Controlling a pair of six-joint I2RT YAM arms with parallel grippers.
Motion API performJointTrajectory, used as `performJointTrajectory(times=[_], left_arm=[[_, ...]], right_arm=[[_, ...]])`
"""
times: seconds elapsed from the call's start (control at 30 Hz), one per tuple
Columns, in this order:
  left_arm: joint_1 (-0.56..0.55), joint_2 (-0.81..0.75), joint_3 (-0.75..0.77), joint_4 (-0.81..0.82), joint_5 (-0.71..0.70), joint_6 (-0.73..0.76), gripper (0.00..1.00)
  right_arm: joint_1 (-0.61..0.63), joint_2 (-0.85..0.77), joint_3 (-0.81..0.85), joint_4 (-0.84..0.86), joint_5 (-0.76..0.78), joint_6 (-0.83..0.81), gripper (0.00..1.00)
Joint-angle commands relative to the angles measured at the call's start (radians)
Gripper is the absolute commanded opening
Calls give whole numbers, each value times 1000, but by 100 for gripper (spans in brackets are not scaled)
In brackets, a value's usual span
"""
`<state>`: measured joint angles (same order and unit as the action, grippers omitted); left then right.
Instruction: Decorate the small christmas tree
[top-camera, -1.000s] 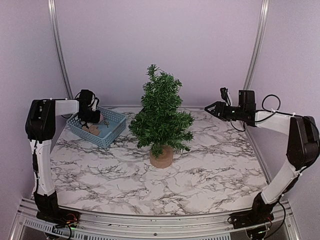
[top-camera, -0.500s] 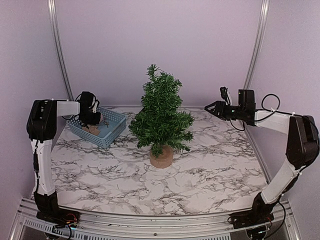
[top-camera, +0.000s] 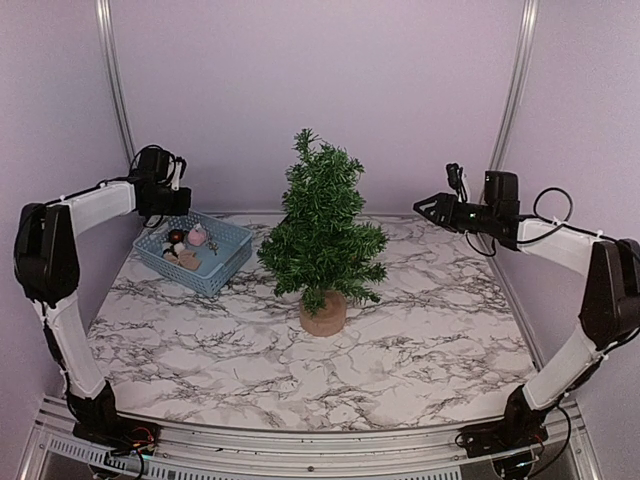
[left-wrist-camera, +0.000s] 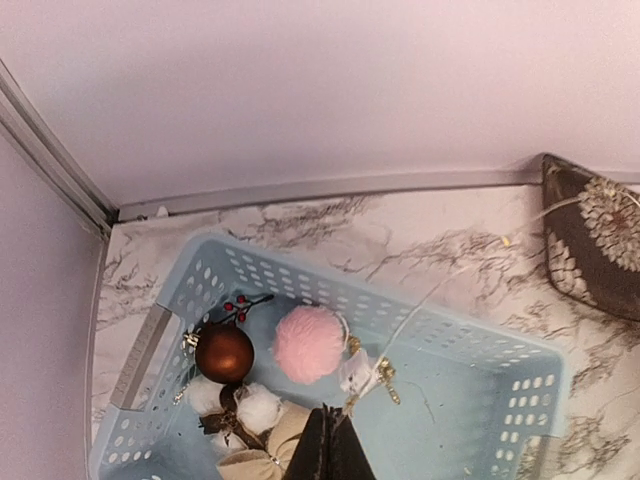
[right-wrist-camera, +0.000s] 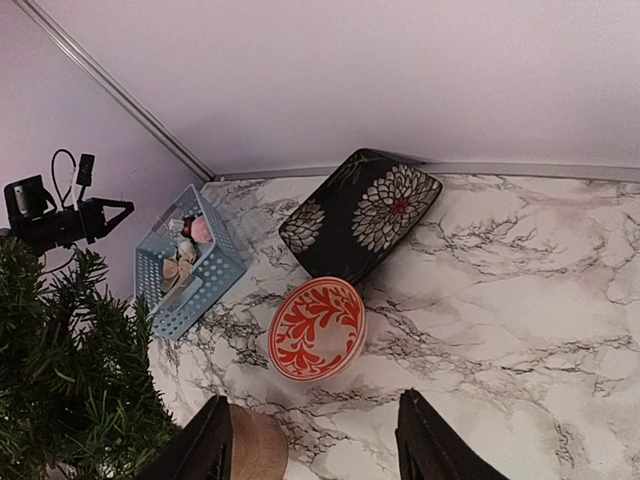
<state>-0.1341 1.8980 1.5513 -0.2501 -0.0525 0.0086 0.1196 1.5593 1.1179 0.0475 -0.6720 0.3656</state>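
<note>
Top external view: the small christmas tree (top-camera: 322, 232) is seen upright on its tan stump near the middle of the marble table (top-camera: 420, 340), with the blue basket (top-camera: 210, 278) to its left. The left gripper (left-wrist-camera: 330, 452) is poised above the basket with its jaws pressed together. A thin pale thread (left-wrist-camera: 430, 298) is seen running from the fingertips, but whether it is pinched cannot be told. The right gripper (right-wrist-camera: 313, 415) is raised in the air to the right of the tree, jaws apart, with nothing between them.
</note>
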Motion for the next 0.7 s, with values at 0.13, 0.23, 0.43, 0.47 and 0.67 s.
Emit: performJointTrajectory(times=[0.13, 0.23, 0.43, 0.47, 0.67], left_arm=[[-33, -205, -3, 5, 60, -67, 0], [-47, -277, 6, 3, 88, -68, 0], [-66, -394, 26, -5, 153, -78, 0], [-72, -412, 32, -6, 162, -80, 0], [-81, -499, 101, -13, 223, -113, 0]], right_arm=[[5, -104, 11, -12, -6, -22, 54], [5, -131, 14, -24, -14, -31, 54], [7, -189, 14, -28, -47, -56, 54], [9, -200, 14, -28, -51, -61, 54], [25, -262, 19, -37, -81, -90, 54]])
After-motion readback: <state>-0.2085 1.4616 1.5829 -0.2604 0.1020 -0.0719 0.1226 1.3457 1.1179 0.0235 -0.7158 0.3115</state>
